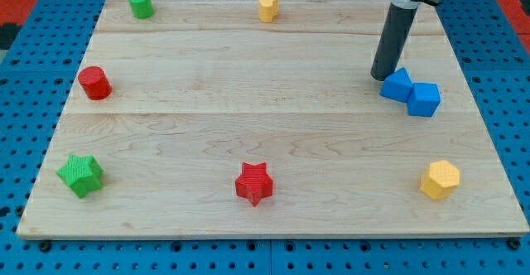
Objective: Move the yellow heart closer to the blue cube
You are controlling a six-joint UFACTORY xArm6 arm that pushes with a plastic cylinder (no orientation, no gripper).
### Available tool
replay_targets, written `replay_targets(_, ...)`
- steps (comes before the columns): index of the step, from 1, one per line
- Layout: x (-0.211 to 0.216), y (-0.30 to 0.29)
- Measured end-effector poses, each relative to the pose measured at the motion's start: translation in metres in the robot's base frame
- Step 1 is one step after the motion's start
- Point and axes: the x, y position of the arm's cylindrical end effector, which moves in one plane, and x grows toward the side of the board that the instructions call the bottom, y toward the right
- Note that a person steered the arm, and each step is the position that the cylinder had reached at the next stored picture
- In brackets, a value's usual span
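Note:
The yellow heart (267,7) sits near the board's top edge, at the middle. The blue cube (425,99) lies at the view's right, touching a second blue block (397,84) on its left. My tip (381,78) rests on the board just left of that second blue block, close to it or touching it. The heart is far to the upper left of my tip.
The wooden board (248,118) also holds a green cylinder (140,3) at top left, a red cylinder (94,83) at left, a green star (80,176) at bottom left, a red star (254,184) at bottom middle and a yellow hexagon (439,180) at bottom right.

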Motion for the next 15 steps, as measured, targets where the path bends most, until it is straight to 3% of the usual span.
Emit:
replay_targets(2, -0.111, -0.053)
replay_targets(3, -0.125, -0.124)
replay_targets(4, -0.147, -0.114)
replay_targets(6, -0.179, -0.206)
replay_targets(7, -0.182, -0.214)
replay_targets(9, -0.169, -0.304)
replay_targets(12, -0.120, -0.320)
replay_targets(13, -0.151, -0.306)
replay_targets(14, -0.157, -0.360)
replay_targets(15, -0.101, -0.369)
